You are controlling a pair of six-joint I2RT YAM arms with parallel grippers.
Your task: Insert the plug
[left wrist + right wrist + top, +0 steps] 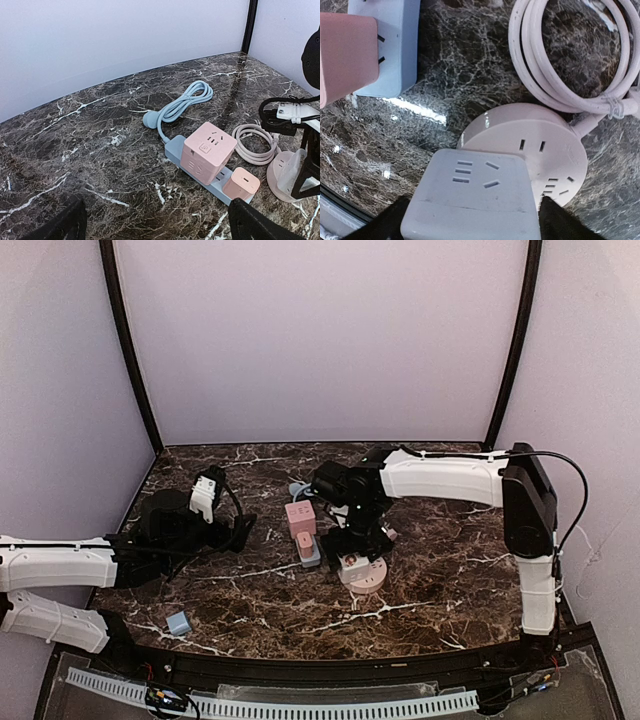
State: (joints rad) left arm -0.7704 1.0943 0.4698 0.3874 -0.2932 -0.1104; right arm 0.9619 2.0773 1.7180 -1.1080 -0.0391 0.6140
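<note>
A pale cube-shaped plug (470, 195) stands upright on the left rim of the round pink socket base (555, 150), seemingly seated in it. My right gripper (470, 220) points straight down over it, a dark finger close against each side; any gap is hidden. From above, the right gripper (352, 545) leaves the plug on the round base (368, 580) visible. My left gripper (243, 530) hovers well to the left, jaws wide apart and empty; the left gripper (160, 225) faces the blue power strip (175, 149).
The blue strip carries a pink cube socket (207, 150) and a small pink charger (241, 184); its blue cable (185, 102) coils behind. The round base's pink cord (570, 60) loops beside it. A small blue block (179, 623) lies near the front left edge.
</note>
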